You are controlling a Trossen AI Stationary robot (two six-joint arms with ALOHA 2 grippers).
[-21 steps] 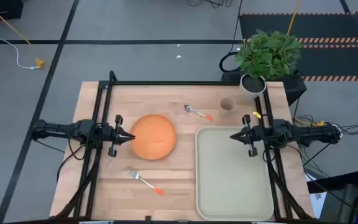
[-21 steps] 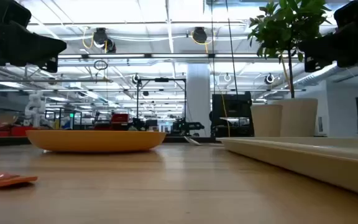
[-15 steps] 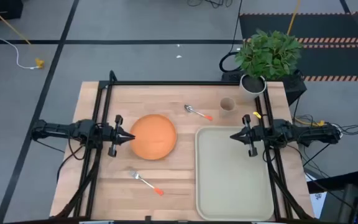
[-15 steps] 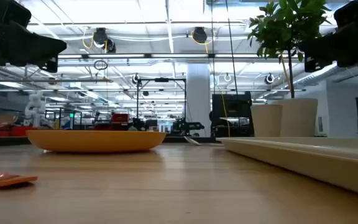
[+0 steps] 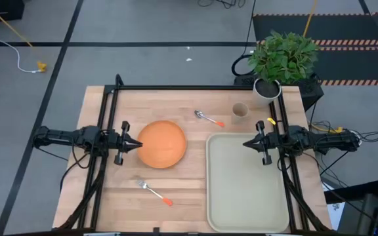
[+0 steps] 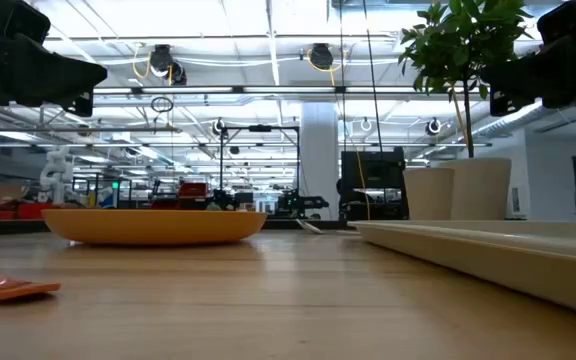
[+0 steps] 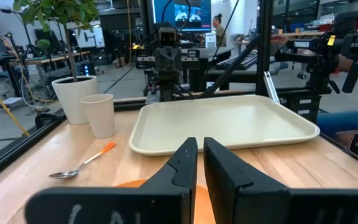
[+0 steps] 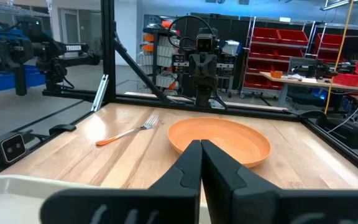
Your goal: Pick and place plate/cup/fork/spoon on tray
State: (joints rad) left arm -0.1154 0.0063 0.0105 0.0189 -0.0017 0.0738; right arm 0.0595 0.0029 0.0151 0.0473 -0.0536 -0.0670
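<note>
Likely stiff, light and slick, the round matte orange plate (image 5: 162, 144) wants a rim pinch; left tool (image 5: 138, 143) and right tool (image 5: 245, 143) both narrow, empty.

High view: overhead, angled down on the whole bench (image 5: 189, 177). Low view: bench-top level, close beside the plate (image 6: 154, 226), facing the room. Wrist views: face each other across the plate (image 8: 219, 140); left one also takes in the tray (image 7: 222, 124).

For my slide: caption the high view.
Empty tray beside orange plate; both tools shut, nothing placed yet.
</note>
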